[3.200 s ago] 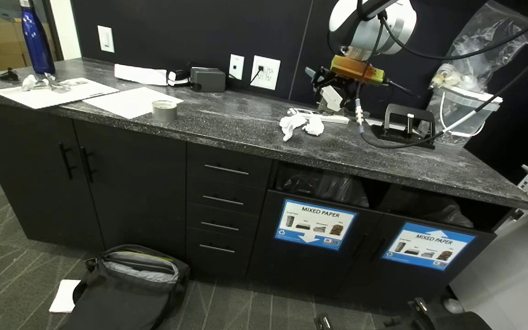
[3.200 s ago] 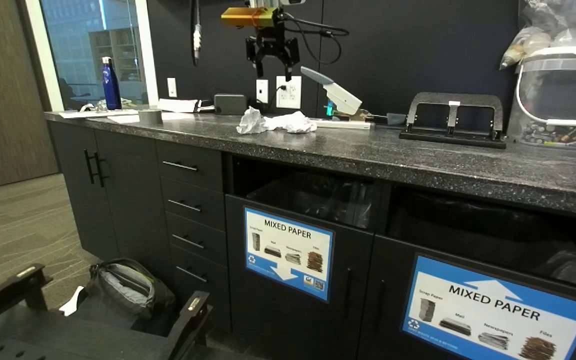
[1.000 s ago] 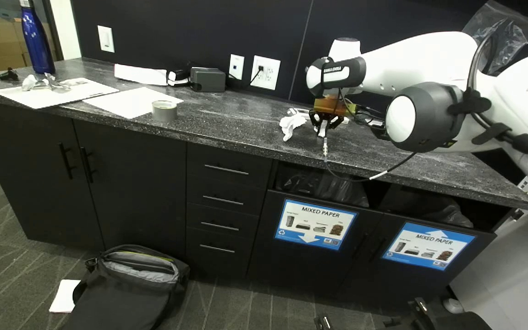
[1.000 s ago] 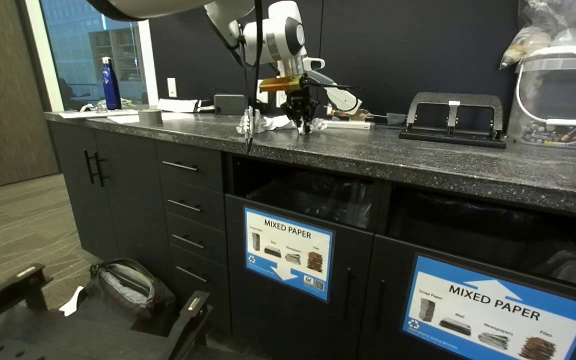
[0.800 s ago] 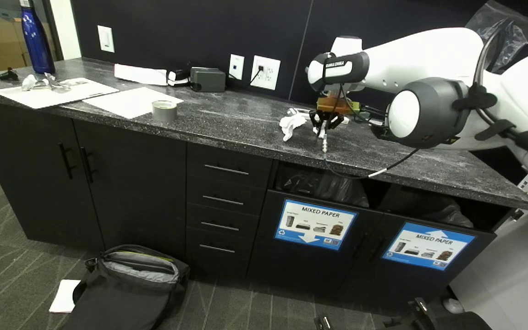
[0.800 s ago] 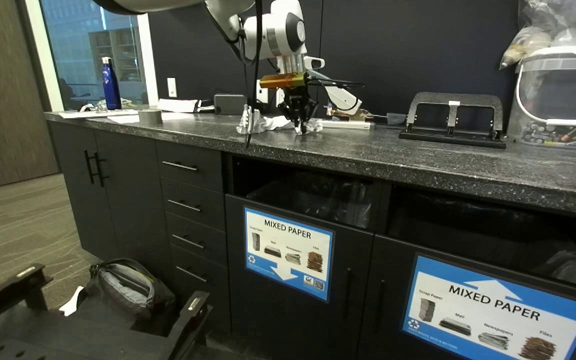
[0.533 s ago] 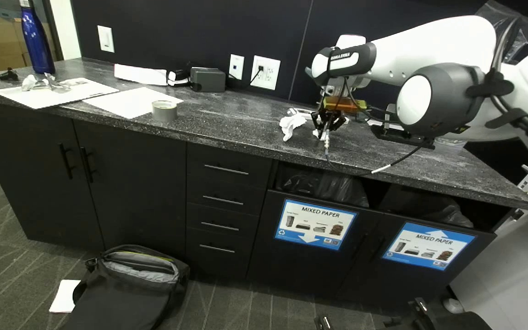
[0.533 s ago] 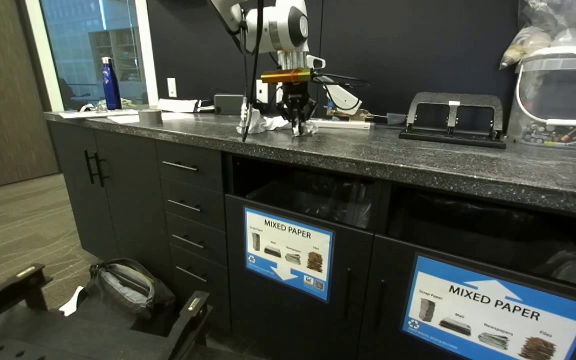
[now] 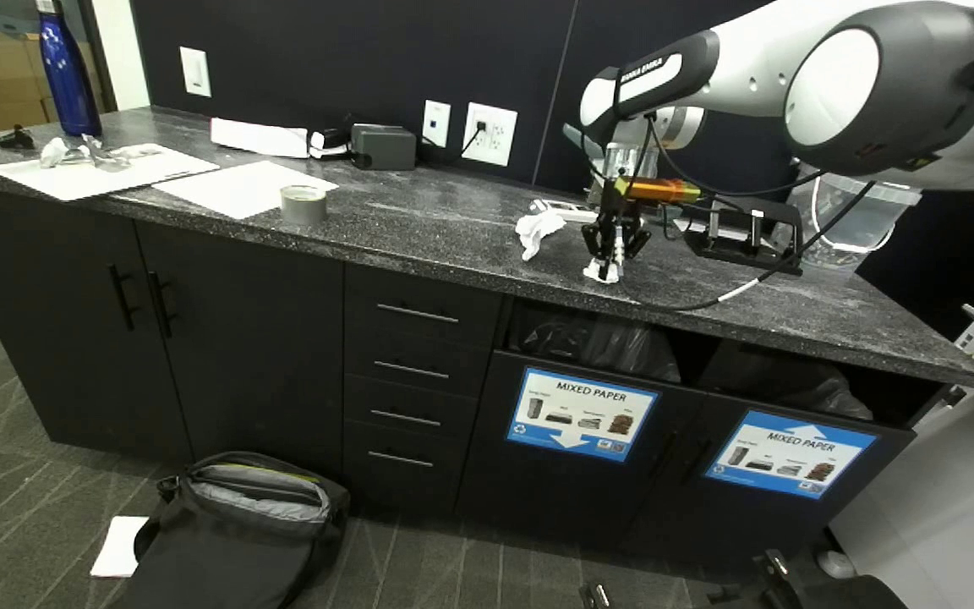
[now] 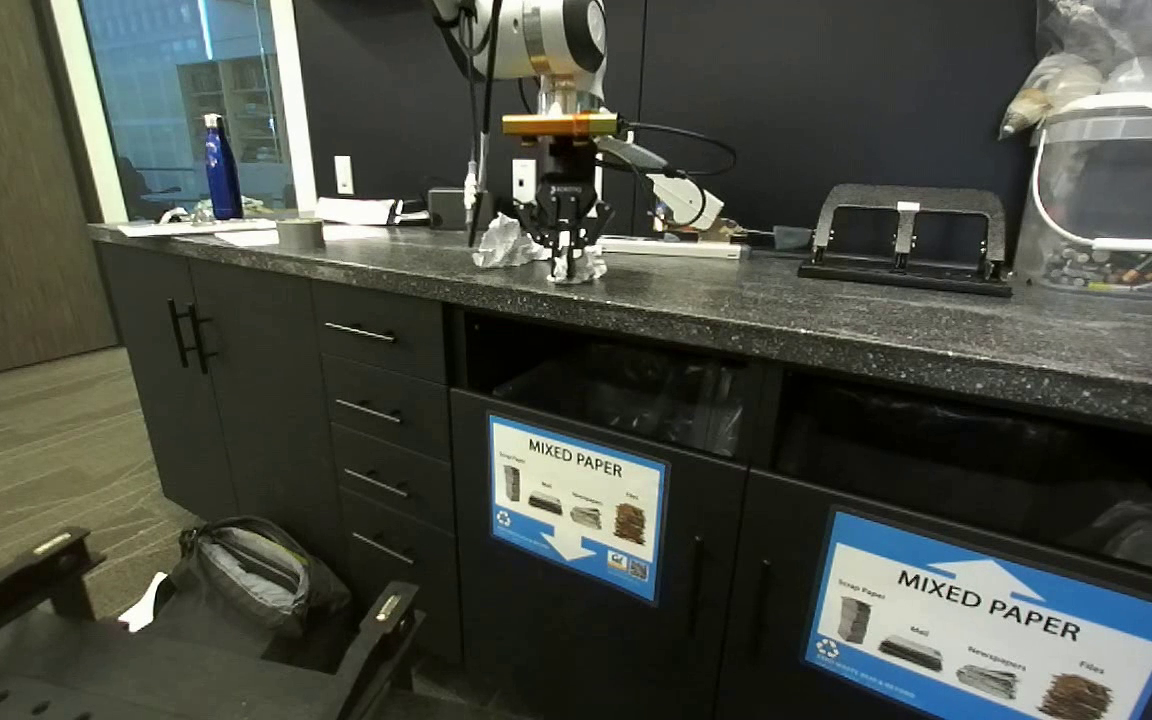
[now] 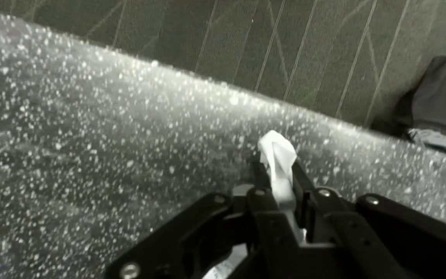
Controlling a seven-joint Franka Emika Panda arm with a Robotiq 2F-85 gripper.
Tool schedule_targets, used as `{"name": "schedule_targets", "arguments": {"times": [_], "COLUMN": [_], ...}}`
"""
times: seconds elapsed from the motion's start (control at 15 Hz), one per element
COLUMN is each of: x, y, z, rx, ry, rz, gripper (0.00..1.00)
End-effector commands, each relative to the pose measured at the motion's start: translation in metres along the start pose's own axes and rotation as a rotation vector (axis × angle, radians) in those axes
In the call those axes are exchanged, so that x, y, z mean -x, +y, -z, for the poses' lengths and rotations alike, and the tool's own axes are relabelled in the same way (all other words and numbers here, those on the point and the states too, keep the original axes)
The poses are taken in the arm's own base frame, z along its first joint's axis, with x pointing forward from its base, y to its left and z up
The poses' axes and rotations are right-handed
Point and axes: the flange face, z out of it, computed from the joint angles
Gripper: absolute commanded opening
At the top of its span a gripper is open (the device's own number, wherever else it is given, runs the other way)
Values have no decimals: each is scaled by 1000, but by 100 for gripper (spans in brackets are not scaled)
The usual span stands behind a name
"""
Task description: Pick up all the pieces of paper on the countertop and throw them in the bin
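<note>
My gripper is shut on a crumpled white paper wad, low over the front part of the dark speckled countertop. Dark fingers press it from both sides in the wrist view, its tip poking out beyond them. Whether the wad still touches the stone, I cannot tell. A second crumpled wad lies on the countertop just left of the gripper. More crumpled paper sits on flat sheets at the far left. Below the counter edge is the bin, a black front with a slot, plastic liner and blue-and-white label.
Behind the gripper stand a stapler and a black hole punch, with a clear bucket to the right. A tape roll, flat white sheets and a blue bottle occupy the left side. A bag lies below.
The gripper came down from above, standing open, and shut on the right-hand wad. Over the last half second it carried that wad toward the counter's front edge. The other wad stayed put.
</note>
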Motion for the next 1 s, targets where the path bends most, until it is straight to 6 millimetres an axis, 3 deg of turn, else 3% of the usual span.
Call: {"name": "schedule_targets", "arguments": {"times": [0.0,0.53,0.93], "x": [38,117,175], "y": [-21,-71,-90], "z": [-9,-33,-67], "rx": [9,-46,-86], "ry": [-84,-206,-171], "rz": [93,174,231], "gripper": [11,11,11]}}
